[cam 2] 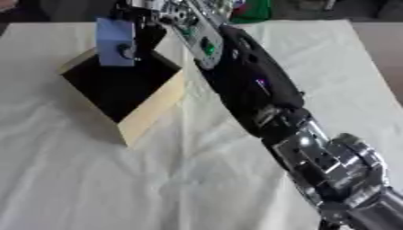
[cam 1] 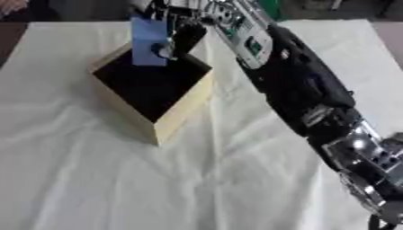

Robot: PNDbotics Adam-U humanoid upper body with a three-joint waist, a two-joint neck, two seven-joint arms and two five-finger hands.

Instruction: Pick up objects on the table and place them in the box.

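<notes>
A wooden box with a dark inside stands corner-on at the left middle of the white-clothed table. My right arm reaches from the lower right across the table to the box's far corner. My right hand hangs above that corner, fingers curled round a flat blue rectangular object with the thumb's dark round tip on its face. The blue object hangs upright, its lower edge over the box's opening. My left hand shows in neither view.
The white cloth is rumpled in front of the box. A green object lies at the table's far edge, behind my arm. A person's hand shows at the far left corner, away from the box.
</notes>
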